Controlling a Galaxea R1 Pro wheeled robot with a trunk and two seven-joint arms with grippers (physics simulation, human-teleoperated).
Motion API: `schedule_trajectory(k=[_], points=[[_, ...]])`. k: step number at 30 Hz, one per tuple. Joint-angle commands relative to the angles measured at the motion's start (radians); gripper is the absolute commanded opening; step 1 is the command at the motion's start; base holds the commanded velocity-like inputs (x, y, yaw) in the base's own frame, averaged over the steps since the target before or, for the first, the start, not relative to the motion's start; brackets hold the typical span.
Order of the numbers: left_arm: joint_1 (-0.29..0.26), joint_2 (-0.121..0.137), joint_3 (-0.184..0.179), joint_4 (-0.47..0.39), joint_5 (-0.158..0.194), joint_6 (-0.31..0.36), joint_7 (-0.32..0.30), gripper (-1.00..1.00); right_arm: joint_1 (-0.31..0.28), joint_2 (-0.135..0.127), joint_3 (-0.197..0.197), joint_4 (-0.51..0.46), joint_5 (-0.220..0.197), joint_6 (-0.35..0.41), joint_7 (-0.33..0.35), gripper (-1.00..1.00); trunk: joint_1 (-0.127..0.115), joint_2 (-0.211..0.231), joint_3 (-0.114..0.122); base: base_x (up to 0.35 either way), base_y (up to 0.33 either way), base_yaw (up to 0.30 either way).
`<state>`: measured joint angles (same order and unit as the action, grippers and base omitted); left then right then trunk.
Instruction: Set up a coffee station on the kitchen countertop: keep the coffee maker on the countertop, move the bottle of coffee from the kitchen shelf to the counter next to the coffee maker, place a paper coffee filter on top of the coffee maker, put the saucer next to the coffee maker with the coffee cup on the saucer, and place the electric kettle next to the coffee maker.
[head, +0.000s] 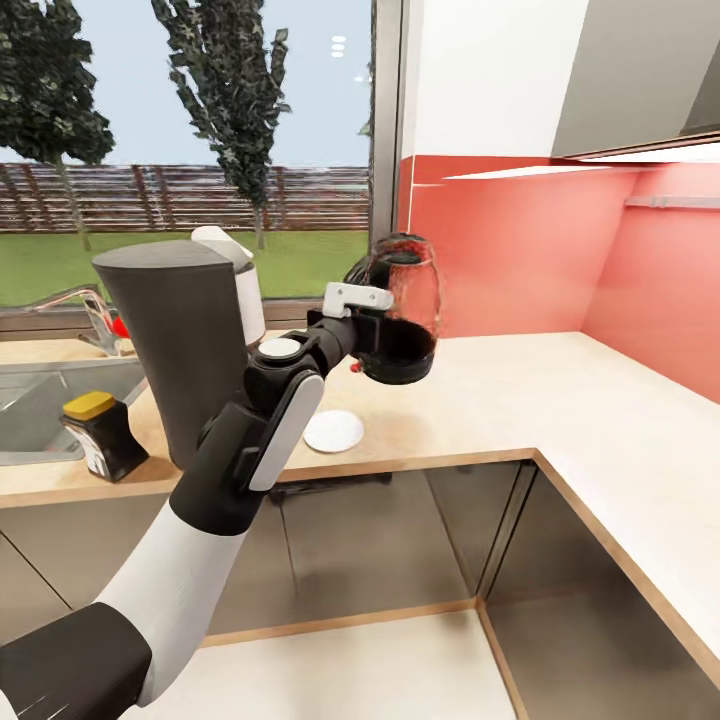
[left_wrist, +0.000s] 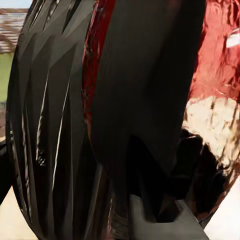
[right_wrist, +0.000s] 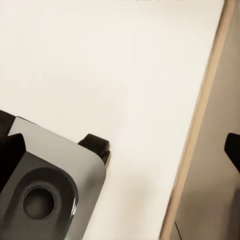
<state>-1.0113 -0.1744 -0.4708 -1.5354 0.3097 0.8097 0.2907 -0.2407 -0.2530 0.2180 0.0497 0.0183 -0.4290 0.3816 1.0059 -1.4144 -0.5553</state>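
The electric kettle (head: 405, 305), dark, glassy and rounded with a black base, hung tilted above the countertop (head: 520, 390), pinched at its handle by the left gripper (head: 362, 312). The coffee maker (head: 180, 345), bottle of coffee (head: 100, 432) and saucer (head: 333, 431) stood nearby. The right gripper's state couldn't be told.

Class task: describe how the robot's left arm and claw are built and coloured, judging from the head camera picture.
The left arm is made of rounded segments: black near the shoulder, then white, then a black forearm with a white oval panel. A round pale cap marks the wrist joint. The left claw is black with a white bracket on top.
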Motion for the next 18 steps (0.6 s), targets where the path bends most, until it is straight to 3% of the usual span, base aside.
schedule_trajectory(k=[1,9,11,17,18], points=[[-0.001,0.000,-0.002,0.001,0.020,0.000,0.064,-1.00,-0.002,0.000,0.001,0.004,0.002,-0.007,0.001,1.00,0.000,-0.001,-0.001,0.000,0.000,0.000],[0.000,0.000,-0.017,0.013,0.085,-0.065,0.248,-1.00,-0.002,0.000,0.001,0.004,0.002,-0.008,0.000,1.00,0.000,-0.001,-0.001,0.000,0.000,0.000],[0.000,0.000,-0.050,0.020,0.104,-0.074,0.302,-1.00,-0.001,0.000,0.001,0.004,0.002,-0.007,0.000,1.00,0.000,-0.001,-0.001,0.000,0.000,0.000],[0.000,0.000,-0.100,0.040,0.137,-0.128,0.360,-1.00,-0.002,0.000,0.001,0.004,0.002,-0.007,0.000,1.00,0.000,-0.001,-0.001,0.000,0.000,0.000],[0.000,0.000,-0.129,0.055,0.142,-0.145,0.397,-1.00,-0.002,0.000,0.001,0.004,0.002,-0.007,0.000,1.00,0.000,-0.001,-0.001,0.000,0.000,0.000]])
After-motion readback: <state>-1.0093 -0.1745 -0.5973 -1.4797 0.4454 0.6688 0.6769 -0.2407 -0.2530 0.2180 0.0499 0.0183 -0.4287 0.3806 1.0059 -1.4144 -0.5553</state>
